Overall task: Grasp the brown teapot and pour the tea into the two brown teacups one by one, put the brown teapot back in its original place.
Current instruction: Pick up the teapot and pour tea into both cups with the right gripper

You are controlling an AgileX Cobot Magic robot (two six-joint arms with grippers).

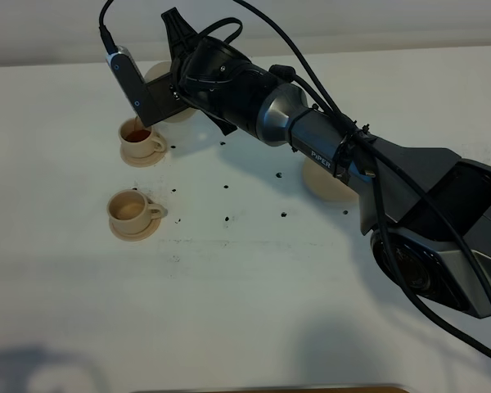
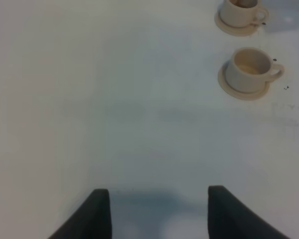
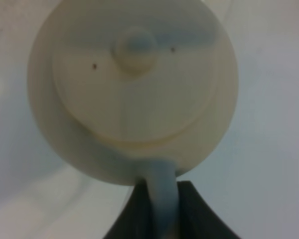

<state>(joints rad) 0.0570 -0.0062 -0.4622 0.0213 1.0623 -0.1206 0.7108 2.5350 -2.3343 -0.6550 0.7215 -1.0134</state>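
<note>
My right gripper (image 1: 173,97) reaches across to the far left and is shut on the loop handle of the brown teapot (image 1: 158,78), which the arm mostly hides. The right wrist view shows the teapot's (image 3: 134,89) knobbed lid and the fingers (image 3: 197,214) clamped on its handle. The pot hangs just above the far teacup (image 1: 139,137), which holds brownish tea. The near teacup (image 1: 131,209) stands on its saucer in front of it. Both cups show in the left wrist view (image 2: 241,12) (image 2: 249,69). The wide saucer (image 1: 327,184) lies partly under the right arm. My left gripper (image 2: 157,214) is open and empty above the table.
Small dark specks (image 1: 227,219) are scattered over the white table between the cups and the wide saucer. The right arm and its cables (image 1: 368,164) cross the right half of the table. A brown edge (image 1: 311,389) runs along the table's front.
</note>
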